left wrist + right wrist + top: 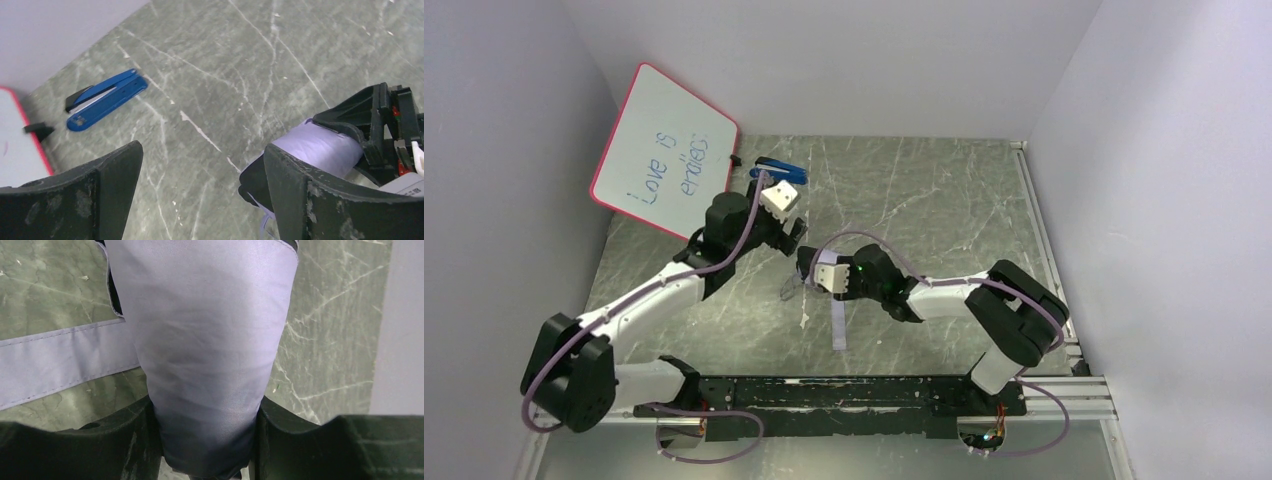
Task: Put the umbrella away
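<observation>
The umbrella [205, 340] is folded into a pale lilac roll with a dark end, and my right gripper [205, 415] is shut on it, a finger pressed on each side. Its lilac strap [60, 365] lies across the table beside it, and in the top view the strap [838, 325] trails toward the near edge. My left gripper [202, 150] stands open just left of the roll with only table between its fingers. The umbrella [325, 147] shows past that gripper's right finger, its dark end peeking by the finger's inner edge. In the top view both grippers meet mid-table, the left gripper [789, 238] and the right gripper [816, 270].
A blue stapler [776, 170] lies at the back left of the marbled table [924, 220], seen in the left wrist view as the same stapler [105, 97]. A red-framed whiteboard [664, 150] leans against the left wall. Walls close in on three sides.
</observation>
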`<action>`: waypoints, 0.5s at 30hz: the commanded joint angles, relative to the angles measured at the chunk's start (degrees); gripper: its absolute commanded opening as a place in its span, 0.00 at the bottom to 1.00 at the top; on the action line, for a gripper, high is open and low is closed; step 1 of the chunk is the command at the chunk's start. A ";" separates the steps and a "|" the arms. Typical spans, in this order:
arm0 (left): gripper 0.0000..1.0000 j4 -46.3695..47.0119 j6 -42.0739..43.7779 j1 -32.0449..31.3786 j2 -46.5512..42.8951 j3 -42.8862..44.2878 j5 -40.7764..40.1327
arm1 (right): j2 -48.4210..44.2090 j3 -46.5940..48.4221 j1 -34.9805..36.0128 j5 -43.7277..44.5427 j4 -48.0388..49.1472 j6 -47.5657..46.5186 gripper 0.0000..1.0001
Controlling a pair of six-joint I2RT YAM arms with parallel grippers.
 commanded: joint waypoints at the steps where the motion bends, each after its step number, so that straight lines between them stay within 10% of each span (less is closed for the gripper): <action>1: 0.94 -5.07 6.36 2.31 4.82 5.41 14.55 | 5.28 -5.28 1.88 9.27 -4.80 0.09 0.17; 15: 0.91 -43.52 38.19 3.94 28.63 28.44 43.32 | 6.79 -9.74 7.76 21.86 4.64 0.48 0.18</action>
